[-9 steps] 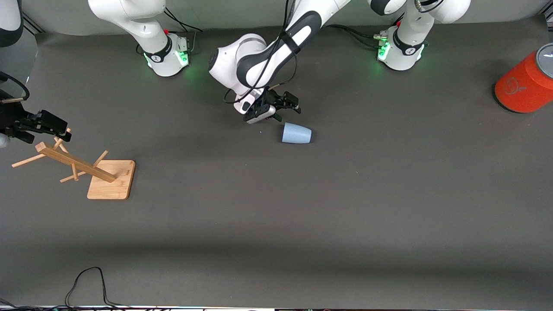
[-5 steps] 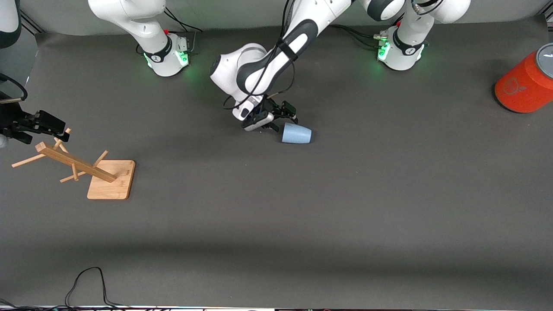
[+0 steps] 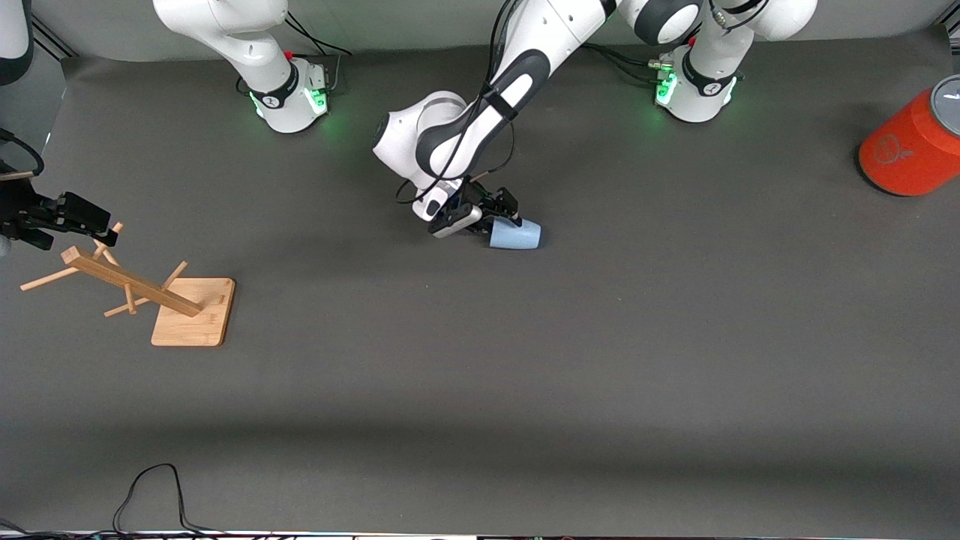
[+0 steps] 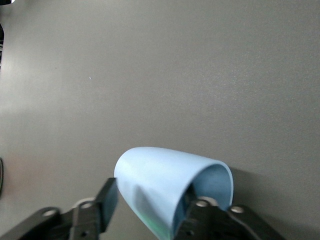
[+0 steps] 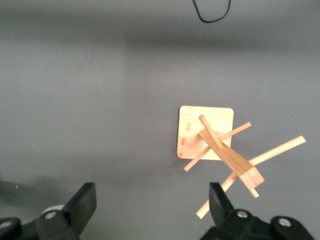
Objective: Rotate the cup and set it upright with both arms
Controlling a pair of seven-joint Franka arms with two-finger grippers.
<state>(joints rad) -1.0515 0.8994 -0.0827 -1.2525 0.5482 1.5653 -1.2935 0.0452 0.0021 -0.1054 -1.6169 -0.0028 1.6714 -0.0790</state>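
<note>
The pale-blue cup (image 3: 517,235) lies on its side on the dark mat, its mouth toward the right arm's end of the table. My left gripper (image 3: 491,217) is low at the cup's mouth and closing. In the left wrist view, one finger (image 4: 108,196) is outside the cup (image 4: 155,180) and the other finger (image 4: 200,207) sits inside the mouth, so the jaws straddle the wall at the rim. My right gripper (image 3: 82,219) is open and empty, and waits over the wooden rack at the right arm's end of the table; the right wrist view (image 5: 152,197) shows nothing between its fingers.
A wooden peg rack (image 3: 191,311) stands upright on its square base, under the right gripper; it also shows in the right wrist view (image 5: 206,131). A large orange cylinder with a grey lid (image 3: 911,146) stands at the left arm's end. A black cable (image 3: 150,487) lies near the front edge.
My left gripper has come down from above and beside the cup's mouth to straddle its rim. The cup has not moved. The right gripper has barely shifted.
</note>
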